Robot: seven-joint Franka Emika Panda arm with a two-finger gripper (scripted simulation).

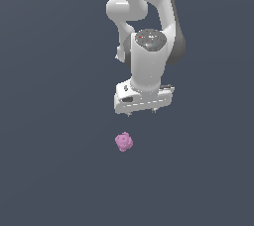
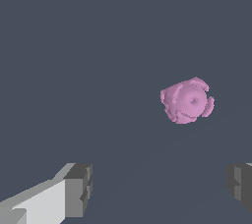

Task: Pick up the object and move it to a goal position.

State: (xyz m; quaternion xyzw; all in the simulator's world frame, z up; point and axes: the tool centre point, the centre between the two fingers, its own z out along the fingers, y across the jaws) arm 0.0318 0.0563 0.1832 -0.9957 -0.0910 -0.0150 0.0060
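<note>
1. Your white arm [image 1: 149,27] reaches down from the exterior view's top, wrist pointing straight downward.
2. Your gripper [image 1: 141,113] hangs with jaws spread wide, its grey fingertips [image 2: 78,188] holding nothing between them.

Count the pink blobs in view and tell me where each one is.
1. The blob lies on the dark floor, apart from the open pincer, which is above it in the exterior view. The wrist view shows the same blob beyond the fingertips. Nothing seems hidden.

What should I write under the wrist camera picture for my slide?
Open white pincer with grey fingertips apart from a small pink knobbly blob.
</note>
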